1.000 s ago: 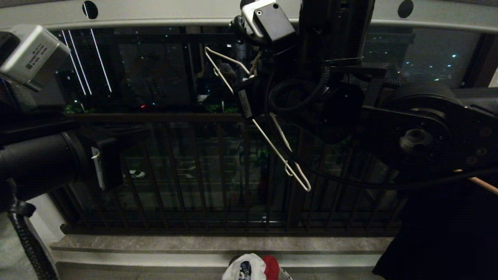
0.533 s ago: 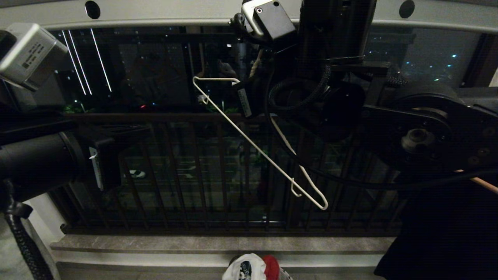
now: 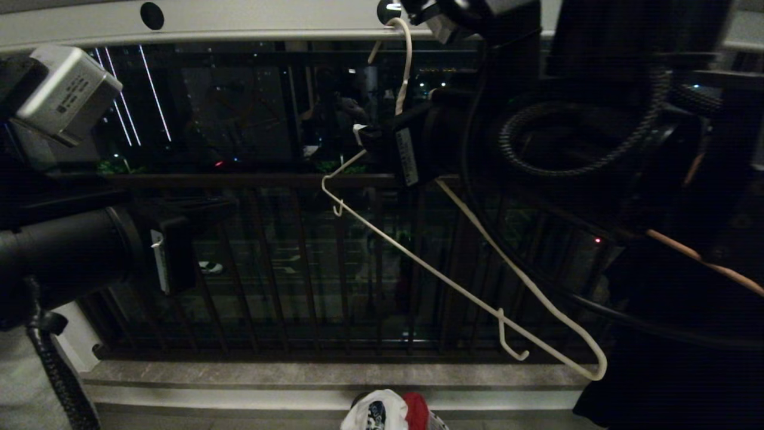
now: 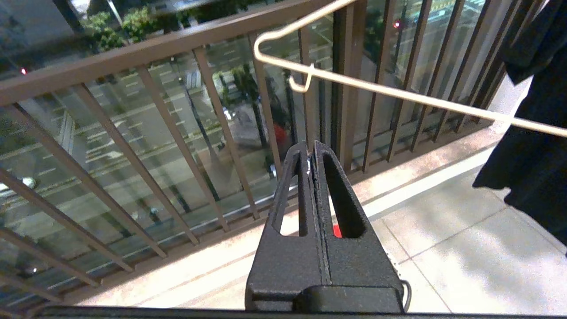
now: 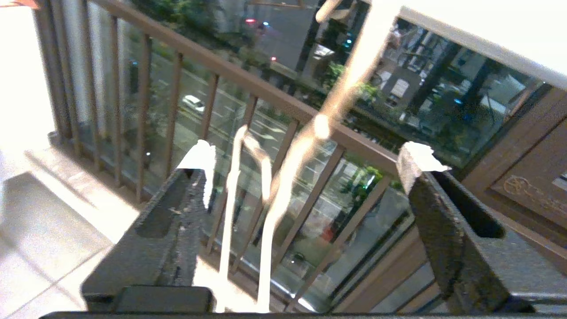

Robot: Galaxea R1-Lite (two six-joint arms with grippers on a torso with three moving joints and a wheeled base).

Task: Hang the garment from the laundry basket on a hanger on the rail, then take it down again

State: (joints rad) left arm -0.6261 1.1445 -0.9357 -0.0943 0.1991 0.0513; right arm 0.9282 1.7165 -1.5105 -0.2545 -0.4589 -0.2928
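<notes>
An empty white wire hanger [image 3: 459, 286] hangs by its hook from the pale grey rail [image 3: 250, 24] at the top of the head view, its hook seated at 1 of the rail's round black holes. The hanger sits tilted, its long bottom wire sloping from upper left down to lower right in front of the dark balcony bars [image 3: 286, 269]. The right gripper [image 5: 305, 155] is right at the hanger's neck, fingers spread wide with the wire standing between them and gripped by neither. The left gripper [image 4: 311, 153] is pressed shut on nothing, off to the left and farther from the hanger. The white T-shirt [image 3: 373, 412] lies far below, bunched in the laundry basket [image 3: 439, 423] on the floor, beside something red. Both arms are raised, so either must reach well down; the freed right one seems better placed.
</notes>
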